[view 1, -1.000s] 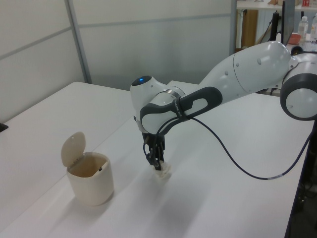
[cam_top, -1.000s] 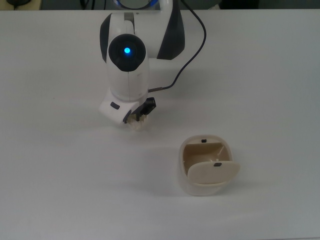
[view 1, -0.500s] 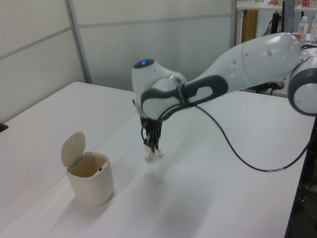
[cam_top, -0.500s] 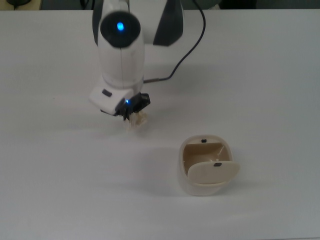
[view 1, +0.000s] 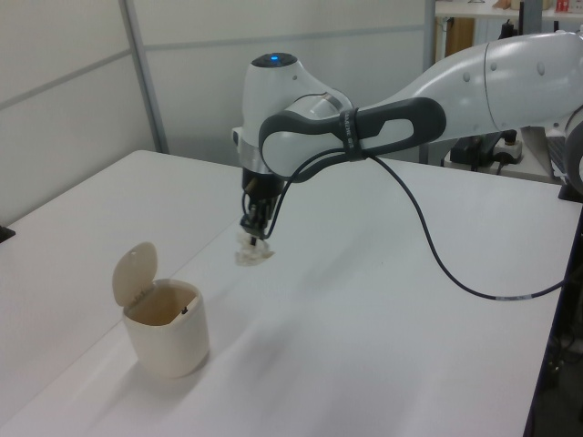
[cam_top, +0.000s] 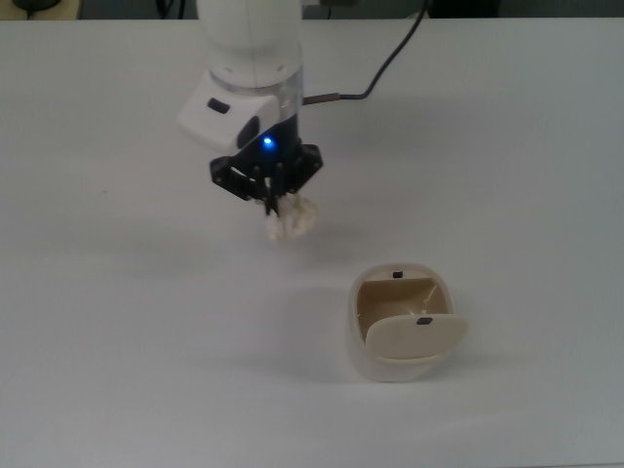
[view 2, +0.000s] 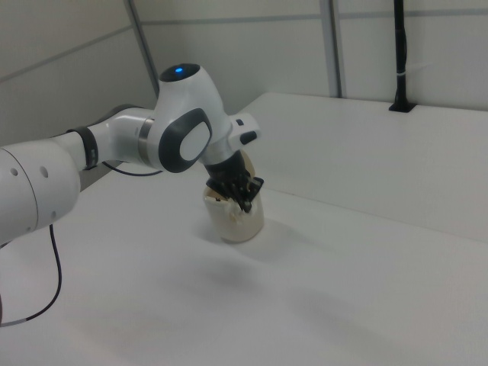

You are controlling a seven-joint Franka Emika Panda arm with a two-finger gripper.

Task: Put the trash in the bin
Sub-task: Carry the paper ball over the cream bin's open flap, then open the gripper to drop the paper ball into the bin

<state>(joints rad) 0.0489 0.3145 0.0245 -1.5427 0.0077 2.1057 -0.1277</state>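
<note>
A plain white bench (cam_top: pixel 117 322) fills the top view, with pale wall panels behind it in the left view. Toward the top view's left, the jaws (cam_top: pixel 274 198) are clamped on the trash (cam_top: pixel 292 219), which hangs just below them, clear of the bench (visibly lifted in the left view). The arm (view 1: pixel 364 137) reaches in with its wrist tilted a little off straight down. Toward the top view's lower right stands the bin (cam_top: pixel 402 322), lid tipped open, well apart from the trash.

No legible text or labels anywhere.
</note>
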